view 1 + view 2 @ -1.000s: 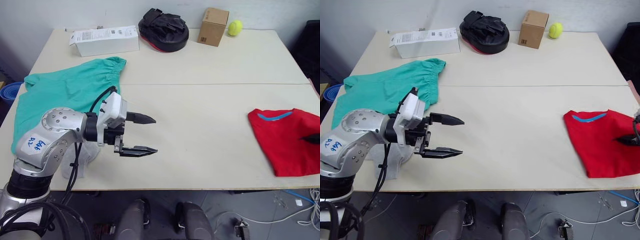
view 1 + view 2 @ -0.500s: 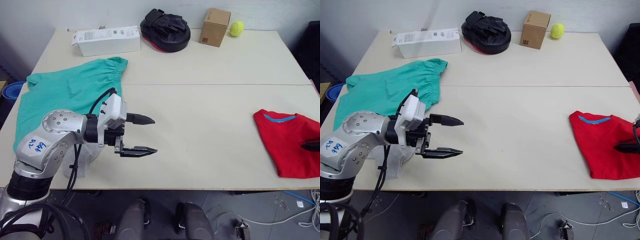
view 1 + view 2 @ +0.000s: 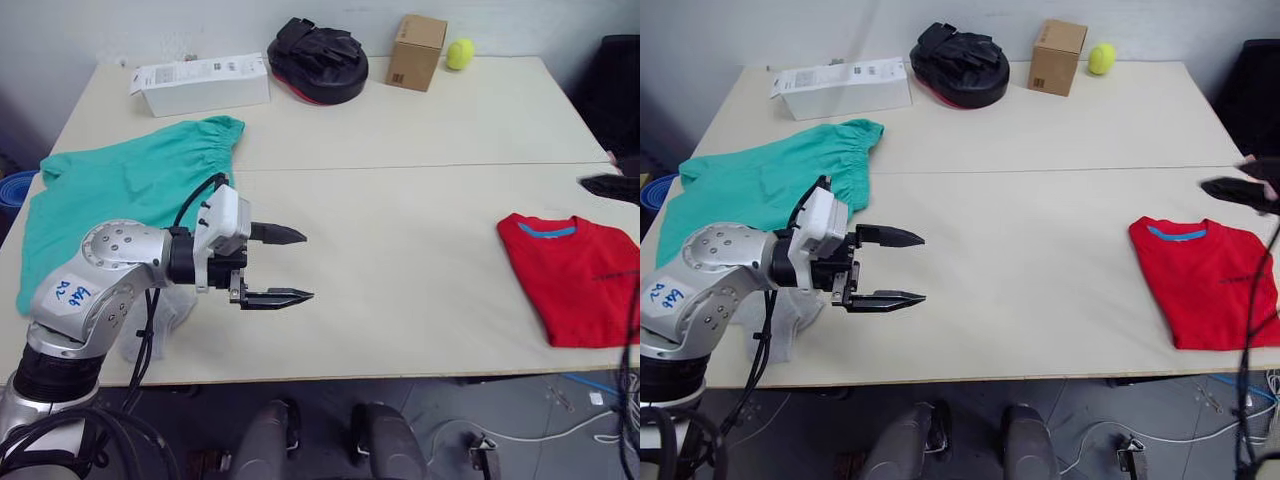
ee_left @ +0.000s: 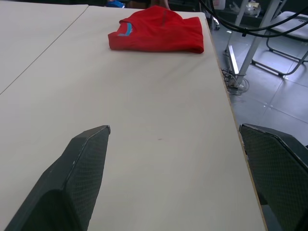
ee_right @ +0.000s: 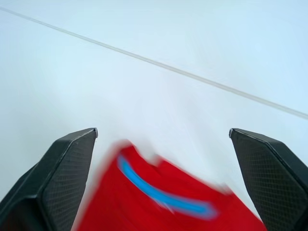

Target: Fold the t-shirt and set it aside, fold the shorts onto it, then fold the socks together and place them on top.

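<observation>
The red t-shirt (image 3: 572,278) lies folded near the table's right front edge, its blue collar band facing the far side. My right gripper (image 5: 162,131) hovers open and empty above the table just beyond that collar; one dark finger (image 3: 1235,190) shows at the right edge. The teal-green shorts (image 3: 110,190) are spread out at the left. My left gripper (image 3: 306,265) is open and empty over the bare table at front left, pointing right. Light grey socks (image 3: 780,320) lie under the left arm, partly hidden by it.
Along the far edge of the table (image 3: 400,210) stand a white carton (image 3: 200,82), a black padded glove (image 3: 318,60), a cardboard box (image 3: 417,52) and a tennis ball (image 3: 459,53). A black chair (image 3: 620,90) stands at the right.
My right gripper has opened, let go of the t-shirt and risen toward the far side. The shirt stays folded on the table. The left arm has not moved; the camera shifted slightly.
</observation>
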{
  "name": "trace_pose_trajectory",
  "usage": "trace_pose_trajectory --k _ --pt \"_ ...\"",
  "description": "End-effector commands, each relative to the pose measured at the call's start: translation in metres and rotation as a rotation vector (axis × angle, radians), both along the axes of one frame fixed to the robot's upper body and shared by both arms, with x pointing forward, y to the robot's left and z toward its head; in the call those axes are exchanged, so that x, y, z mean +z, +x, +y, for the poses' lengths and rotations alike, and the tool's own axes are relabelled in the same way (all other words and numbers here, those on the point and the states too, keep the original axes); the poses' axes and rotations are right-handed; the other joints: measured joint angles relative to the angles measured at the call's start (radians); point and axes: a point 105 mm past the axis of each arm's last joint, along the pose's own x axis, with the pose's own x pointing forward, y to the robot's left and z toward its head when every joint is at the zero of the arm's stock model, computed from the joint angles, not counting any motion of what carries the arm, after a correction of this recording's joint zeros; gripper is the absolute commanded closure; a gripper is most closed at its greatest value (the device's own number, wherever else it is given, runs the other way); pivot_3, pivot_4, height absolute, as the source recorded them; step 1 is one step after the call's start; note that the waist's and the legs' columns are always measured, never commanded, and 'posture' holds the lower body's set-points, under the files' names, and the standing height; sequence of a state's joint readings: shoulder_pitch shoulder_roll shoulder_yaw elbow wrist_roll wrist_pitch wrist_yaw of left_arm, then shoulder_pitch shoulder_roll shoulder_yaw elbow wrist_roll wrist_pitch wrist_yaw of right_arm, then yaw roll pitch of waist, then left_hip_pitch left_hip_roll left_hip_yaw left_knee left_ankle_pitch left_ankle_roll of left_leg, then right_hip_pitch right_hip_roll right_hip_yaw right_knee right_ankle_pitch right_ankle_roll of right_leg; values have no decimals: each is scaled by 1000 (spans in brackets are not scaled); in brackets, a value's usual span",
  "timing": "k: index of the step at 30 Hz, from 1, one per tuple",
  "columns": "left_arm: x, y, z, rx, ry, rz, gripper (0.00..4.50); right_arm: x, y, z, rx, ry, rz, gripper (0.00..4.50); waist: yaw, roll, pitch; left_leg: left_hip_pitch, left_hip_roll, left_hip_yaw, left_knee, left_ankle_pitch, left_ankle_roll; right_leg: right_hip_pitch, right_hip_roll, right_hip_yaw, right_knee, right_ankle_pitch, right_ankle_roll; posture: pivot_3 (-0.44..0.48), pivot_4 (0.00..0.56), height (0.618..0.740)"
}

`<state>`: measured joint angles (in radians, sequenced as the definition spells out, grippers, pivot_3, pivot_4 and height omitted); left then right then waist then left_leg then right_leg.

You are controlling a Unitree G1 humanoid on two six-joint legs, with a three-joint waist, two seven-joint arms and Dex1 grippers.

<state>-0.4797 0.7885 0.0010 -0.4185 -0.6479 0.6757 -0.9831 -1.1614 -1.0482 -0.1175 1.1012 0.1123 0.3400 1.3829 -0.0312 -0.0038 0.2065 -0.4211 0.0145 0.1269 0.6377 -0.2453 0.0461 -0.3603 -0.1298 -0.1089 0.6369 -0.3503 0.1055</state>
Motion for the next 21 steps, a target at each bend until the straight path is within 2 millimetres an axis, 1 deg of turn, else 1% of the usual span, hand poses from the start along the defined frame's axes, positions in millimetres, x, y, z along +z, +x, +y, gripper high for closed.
trace_pose_trajectory --k 1,3,5,7,8,10,11,13,15,21 --pt "4 -1 6 54 -12 -36 0 25 -5 66 316 82 -102 23 3 0 0 0 0 0 0 0 0 -1 0 0 2 0 0 0 150 740" --pt "4 -1 11 92 -19 -35 0 22 -15 102 463 117 -105 23 7 0 0 0 1 -3 0 0 -1 -1 0 -2 7 0 0 0 150 740" --pt "4 -3 16 129 -25 -37 0 18 -27 129 558 162 -88 23 16 0 0 -1 1 -4 0 0 -1 -1 0 -3 7 0 0 0 150 740" --pt "4 -4 22 165 -26 -38 0 15 -39 150 638 200 -79 23 29 0 0 -2 0 -5 0 0 0 -1 -1 -4 7 0 0 0 150 740" --pt "4 -5 26 191 -24 -37 0 11 -45 162 681 209 -78 23 34 0 0 -2 0 -5 1 0 0 -1 -1 -4 7 0 0 0 150 740" --pt "2 -6 35 250 -18 -37 0 2 -57 179 747 195 -82 23 35 0 0 -3 0 -7 5 -1 2 1 -2 -4 6 0 0 0 150 740" --pt "1 -6 39 273 -16 -37 0 -2 -62 184 769 185 -86 23 35 -1 0 -3 0 -7 7 -2 2 2 -2 -4 6 0 0 0 150 740" --pt "-2 -8 57 385 -20 -32 0 -16 -71 194 810 161 -100 23 32 -2 -1 -3 0 -7 8 -4 3 2 -2 -4 2 1 1 0 150 740" --pt "-8 -13 75 495 -17 -27 0 -23 -75 199 827 158 -111 23 27 -3 -2 -3 0 -7 7 -5 2 2 -2 -3 1 1 2 0 150 740" --pt "-34 -32 136 827 67 -22 0 -33 -76 204 833 141 -128 23 19 -2 -2 -2 0 -5 6 -5 1 0 -2 -1 4 1 1 0 150 740"
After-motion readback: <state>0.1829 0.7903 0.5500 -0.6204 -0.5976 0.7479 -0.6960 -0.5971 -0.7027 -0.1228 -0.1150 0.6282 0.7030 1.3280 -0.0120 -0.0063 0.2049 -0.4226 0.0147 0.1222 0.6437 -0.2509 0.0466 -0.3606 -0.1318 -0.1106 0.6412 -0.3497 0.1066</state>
